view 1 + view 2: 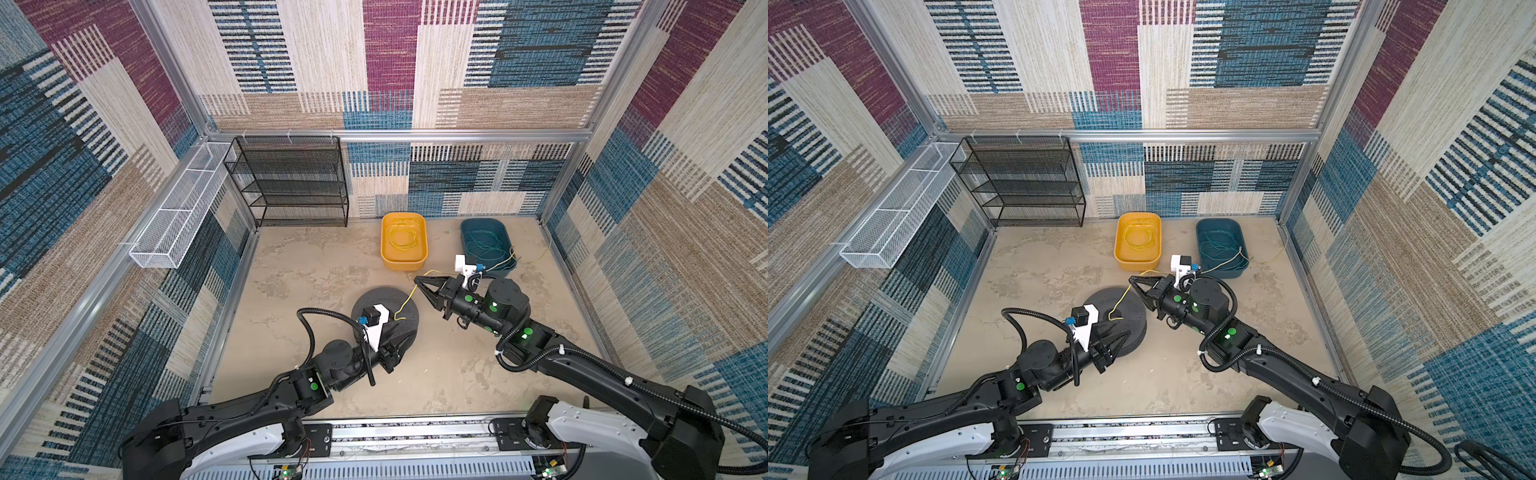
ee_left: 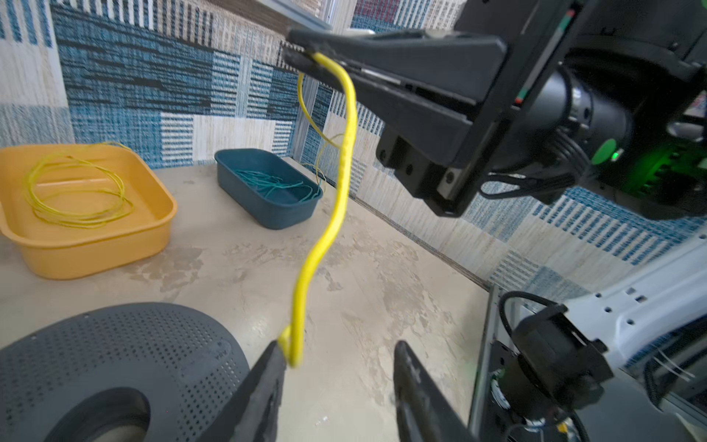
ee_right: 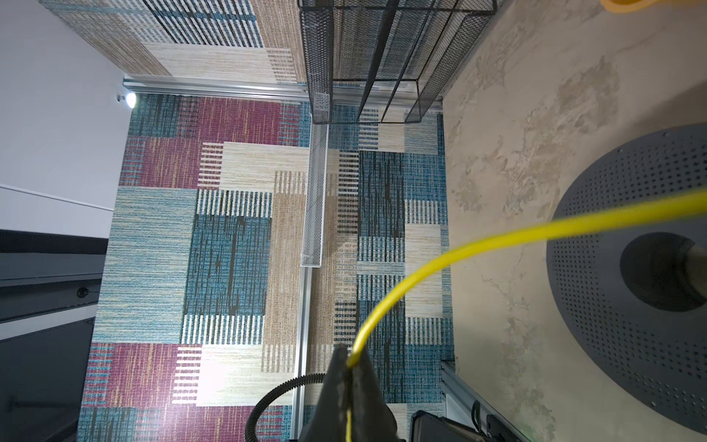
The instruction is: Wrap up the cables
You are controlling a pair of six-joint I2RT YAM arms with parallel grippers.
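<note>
We see the right gripper (image 1: 1133, 279) pinching a yellow cable (image 1: 1122, 297) that runs down to a grey perforated disc (image 1: 1130, 308), the left gripper (image 1: 1123, 336) at the disc's near edge, a coiled cable (image 1: 1137, 247) in the yellow bin (image 1: 1118, 246), a teal bin (image 1: 1219, 272) beside it

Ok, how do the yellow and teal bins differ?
The yellow bin holds a coiled yellow cable, tidy and round; the teal bin holds teal cables in a loose tangle. Only the teal bin, not the yellow bin, has a loose yellow cable trailing over its rim. Both are open bins on the table.
</note>
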